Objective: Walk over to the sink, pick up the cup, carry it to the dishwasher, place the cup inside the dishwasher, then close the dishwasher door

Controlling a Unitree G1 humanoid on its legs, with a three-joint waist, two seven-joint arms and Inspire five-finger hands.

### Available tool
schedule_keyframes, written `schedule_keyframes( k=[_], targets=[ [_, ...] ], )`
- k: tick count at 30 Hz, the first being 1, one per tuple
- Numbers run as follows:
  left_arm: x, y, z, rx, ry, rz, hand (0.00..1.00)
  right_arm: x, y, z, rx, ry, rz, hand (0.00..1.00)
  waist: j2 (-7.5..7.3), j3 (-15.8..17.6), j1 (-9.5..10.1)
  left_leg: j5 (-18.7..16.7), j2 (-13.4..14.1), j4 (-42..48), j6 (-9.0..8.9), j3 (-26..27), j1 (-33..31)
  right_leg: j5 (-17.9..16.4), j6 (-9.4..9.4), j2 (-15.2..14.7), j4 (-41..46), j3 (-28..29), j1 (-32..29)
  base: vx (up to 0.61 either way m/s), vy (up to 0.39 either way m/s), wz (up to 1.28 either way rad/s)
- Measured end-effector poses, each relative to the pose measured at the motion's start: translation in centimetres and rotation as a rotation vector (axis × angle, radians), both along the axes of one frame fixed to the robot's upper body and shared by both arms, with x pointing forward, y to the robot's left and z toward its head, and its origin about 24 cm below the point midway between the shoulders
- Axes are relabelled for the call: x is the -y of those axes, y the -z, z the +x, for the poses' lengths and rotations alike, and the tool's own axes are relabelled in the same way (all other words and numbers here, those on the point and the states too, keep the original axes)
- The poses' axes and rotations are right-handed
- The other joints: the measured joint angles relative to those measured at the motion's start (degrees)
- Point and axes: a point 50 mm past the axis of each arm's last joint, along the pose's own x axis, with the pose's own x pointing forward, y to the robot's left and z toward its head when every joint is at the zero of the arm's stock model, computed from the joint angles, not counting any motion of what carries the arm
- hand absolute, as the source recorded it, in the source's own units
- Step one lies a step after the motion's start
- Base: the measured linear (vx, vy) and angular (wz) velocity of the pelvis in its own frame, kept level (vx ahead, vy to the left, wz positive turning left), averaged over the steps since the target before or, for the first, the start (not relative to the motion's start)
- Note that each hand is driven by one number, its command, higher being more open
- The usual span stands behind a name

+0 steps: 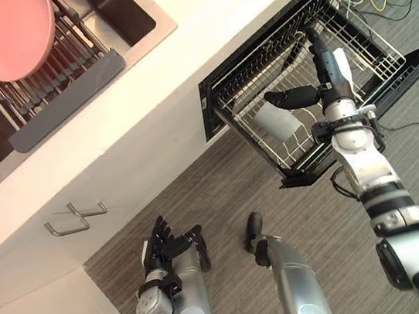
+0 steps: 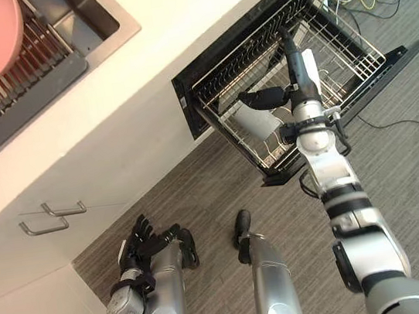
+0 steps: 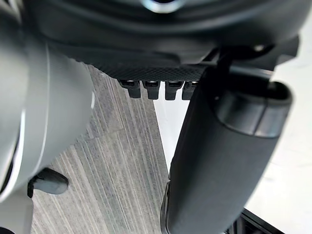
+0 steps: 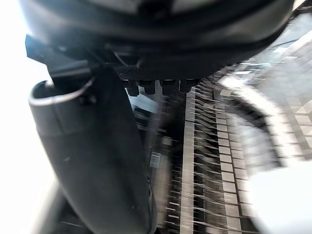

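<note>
One pink plate (image 1: 11, 32) rests on the drainer (image 1: 62, 107) in the sink (image 1: 137, 20), at the left of the counter (image 1: 181, 67). Two handles (image 1: 67, 224) sit on the cupboard below. The left hand (image 1: 162, 246) hangs low, fingers loosely spread and holding nothing. Further right, the dishwasher door (image 1: 416, 69) is down and the rack (image 1: 367, 57) is pulled out. One white cup (image 1: 276, 122) lies in the rack, just beneath the right hand (image 1: 330, 70), whose fingers are straight and thumb stretched out. The right wrist view shows the rack's tines close up.

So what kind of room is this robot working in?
A home-style kitchen, most likely. There is a stainless steel sink with a round pink plate on a rack across it, a white countertop, and an open black dishwasher with its wire rack pulled out.
</note>
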Motion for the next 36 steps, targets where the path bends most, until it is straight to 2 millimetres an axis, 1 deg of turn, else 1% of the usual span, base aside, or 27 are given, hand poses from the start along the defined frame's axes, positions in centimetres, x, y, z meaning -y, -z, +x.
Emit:
schedule_keyframes(
  k=[1,2,3,5,6,8,9,11,12,14,15,16,17,20,22,25,27,28,29,30,31,33,34,35,36],
  targets=[
    [0.0,0.1,-0.2,-0.008,-0.001,-0.003,1.00,-0.4,0.2,-0.4,0.008,-0.011,0.012,1.00,-0.07,-0.3,-0.20,0.1,-0.1,-0.6,-0.02,0.2,0.6,0.0,0.02,0.0,-0.3,0.0,0.4,0.13,-0.009,0.00],
    [0.2,0.5,-0.8,-0.028,-0.004,-0.009,1.00,-1.1,1.0,-1.3,0.007,-0.033,0.041,1.00,-0.08,-1.5,-0.61,0.5,-0.4,-2.1,-0.19,0.4,1.7,0.0,0.03,0.0,-1.2,0.1,1.2,0.13,-0.009,0.00],
    [0.2,0.7,-1.1,-0.038,-0.006,-0.012,1.00,-1.4,1.5,-1.8,0.001,-0.041,0.058,1.00,-0.07,-2.2,-0.75,0.7,-0.6,-2.8,-0.30,0.5,2.4,0.0,0.05,0.0,-1.6,0.1,1.7,0.19,-0.011,0.03],
    [0.5,1.5,-2.2,-0.082,-0.009,-0.021,1.00,-2.3,4.4,-3.7,-0.059,-0.053,0.132,1.00,-0.01,-4.8,-1.41,1.8,-1.6,-7.1,-0.54,0.6,5.8,0.0,0.09,0.1,-3.8,0.2,4.5,0.19,-0.011,0.07],
    [0.6,1.7,-2.5,-0.096,-0.008,-0.021,1.00,-2.4,5.2,-4.2,-0.082,-0.050,0.148,1.00,-0.10,-5.7,-1.52,2.2,-1.9,-8.2,-0.55,0.6,6.6,0.0,0.13,0.1,-4.5,0.1,5.2,0.18,-0.012,0.11],
    [0.7,2.6,-3.6,-0.153,-0.001,-0.020,1.00,-2.4,8.0,-5.7,-0.168,-0.028,0.191,1.00,-0.09,-8.5,-2.19,3.6,-3.1,-12.8,-0.53,0.4,10.1,0.5,0.62,0.2,-7.9,-0.3,8.6,0.16,-0.006,0.13],
    [0.7,2.8,-3.9,-0.167,-0.002,-0.020,1.00,-2.3,8.6,-6.1,-0.184,-0.024,0.196,1.00,-0.08,-9.3,-2.50,4.0,-3.4,-13.9,-0.76,0.2,10.9,0.7,0.78,0.3,-8.9,-0.4,9.4,0.14,0.001,0.15],
    [0.5,3.6,-5.1,-0.218,-0.006,-0.018,1.00,-2.0,10.2,-7.8,-0.211,-0.014,0.203,1.00,0.14,-11.6,-3.51,4.8,-4.2,-17.5,-1.18,-0.6,14.0,1.6,1.22,0.5,-12.5,-1.1,12.9,0.14,0.020,0.13],
    [0.4,3.7,-5.4,-0.228,-0.007,-0.015,1.00,-1.9,10.5,-8.1,-0.215,-0.015,0.203,1.00,0.16,-12.1,-3.70,5.0,-4.3,-18.1,-1.23,-0.6,14.7,1.7,1.35,0.5,-13.3,-1.2,13.8,0.12,0.044,0.07],
    [-0.2,4.4,-6.9,-0.286,0.003,0.012,1.00,-2.0,11.6,-9.3,-0.238,-0.030,0.213,1.00,0.24,-14.7,-4.58,5.3,-4.9,-20.4,-1.17,-0.8,17.5,2.5,1.83,0.7,-16.2,-1.4,16.9,0.13,0.064,0.03],
    [-0.3,4.7,-7.6,-0.308,0.001,0.017,1.00,-2.0,12.1,-9.9,-0.242,-0.040,0.219,1.00,0.32,-15.8,-4.59,5.3,-5.2,-21.3,-1.18,-1.5,18.7,2.9,2.09,0.8,-17.7,-1.4,18.6,0.10,0.055,0.01],
    [-0.4,4.7,-7.7,-0.314,0.000,0.019,1.00,-2.1,12.2,-10.1,-0.243,-0.045,0.221,1.00,0.35,-16.1,-4.58,5.3,-5.4,-21.4,-1.17,-1.8,19.2,3.1,2.21,0.8,-18.3,-1.4,19.2,0.06,0.043,0.01],
    [-0.6,4.9,-8.2,-0.332,-0.001,0.024,1.00,-2.3,12.4,-10.5,-0.242,-0.061,0.229,1.00,0.37,-16.4,-4.56,5.4,-5.7,-21.6,-1.18,-2.4,20.5,3.6,2.43,0.8,-19.7,-1.5,21.2,0.03,0.030,0.03],
    [-0.7,5.2,-9.0,-0.359,-0.002,0.030,1.00,-2.7,12.9,-11.1,-0.247,-0.093,0.248,1.00,0.41,-17.1,-4.53,5.4,-6.1,-21.5,-1.20,-3.6,21.6,4.0,2.61,0.5,-21.0,-2.2,23.4,0.00,0.039,0.17],
    [-0.9,5.4,-10.0,-0.383,-0.010,0.029,1.00,-3.3,13.4,-11.7,-0.258,-0.125,0.286,1.00,0.40,-17.1,-4.31,5.4,-6.1,-19.6,-1.21,-4.2,22.1,4.0,2.62,0.0,-21.0,-3.2,25.3,-0.05,0.017,0.26],
    [-0.8,5.4,-10.1,-0.380,-0.022,0.024,1.00,-3.7,13.8,-12.1,-0.271,-0.155,0.311,1.00,0.52,-17.1,-4.07,5.4,-6.0,-15.5,-1.29,-4.4,20.9,3.6,2.49,-0.9,-20.5,-4.4,27.0,-0.11,0.028,0.28],
    [-0.8,5.5,-10.3,-0.382,-0.017,0.024,1.00,-3.6,14.0,-12.6,-0.271,-0.158,0.315,1.00,0.67,-17.2,-4.55,5.5,-5.8,-15.0,-1.40,-3.0,20.5,2.4,2.22,-1.5,-19.7,-6.5,27.7,-0.16,0.040,0.59],
    [-0.7,5.5,-10.3,-0.384,-0.002,0.031,1.00,-3.5,14.1,-12.9,-0.272,-0.152,0.321,1.00,0.54,-17.4,-4.88,5.9,-5.4,-17.6,-0.69,0.8,21.0,1.7,2.69,-1.9,-19.4,-8.7,27.9,-0.18,0.048,0.76],
    [-0.7,5.5,-10.3,-0.384,0.004,0.031,1.00,-3.1,14.2,-13.0,-0.273,-0.136,0.321,1.00,0.52,-17.5,-4.86,5.8,-5.5,-19.6,1.20,2.4,21.5,1.6,2.83,-2.0,-19.3,-9.7,27.9,-0.18,0.047,0.64],
    [-0.7,5.4,-10.2,-0.379,0.004,0.033,1.00,-3.0,14.2,-13.1,-0.274,-0.129,0.322,1.00,0.31,-17.6,-4.45,6.0,-5.4,-20.4,1.58,3.5,21.7,1.6,2.91,-2.1,-19.3,-9.8,27.9,-0.13,0.017,0.40],
    [-0.7,5.4,-10.2,-0.378,0.010,0.031,1.00,-2.9,14.1,-13.1,-0.268,-0.126,0.321,1.00,0.30,-17.6,-4.39,6.7,-5.3,-21.3,1.48,4.9,21.9,1.7,2.98,-2.3,-19.3,-9.6,27.9,-0.08,0.006,0.33],
    [-0.7,5.6,-10.4,-0.385,0.012,0.024,1.00,-2.9,13.9,-13.0,-0.260,-0.130,0.315,1.00,0.66,-17.9,-4.35,8.1,-6.3,-23.1,1.27,5.0,22.3,1.8,3.22,-3.1,-18.7,-8.7,27.6,-0.06,0.051,0.29],
    [-0.7,5.6,-10.5,-0.388,0.010,0.023,1.00,-2.8,13.9,-13.0,-0.261,-0.131,0.311,1.00,0.84,-18.0,-4.19,8.2,-6.8,-23.6,1.34,5.0,22.4,1.8,3.36,-3.4,-18.2,-8.1,27.2,-0.02,0.089,0.07],
    [-0.7,5.7,-10.6,-0.394,0.006,0.021,1.00,-2.7,13.9,-12.9,-0.262,-0.137,0.300,1.00,1.10,-18.3,-4.03,8.2,-7.3,-23.8,1.37,4.9,22.4,1.3,3.92,-4.0,-16.9,-7.7,26.5,0.01,0.071,0.02],
    [-0.7,5.7,-10.7,-0.396,0.007,0.020,1.00,-2.7,13.9,-12.8,-0.262,-0.138,0.294,1.00,1.07,-18.4,-4.07,8.1,-7.6,-23.8,1.53,4.9,22.4,0.8,4.13,-4.5,-16.0,-7.7,26.0,0.03,0.092,0.06]
  ],
)
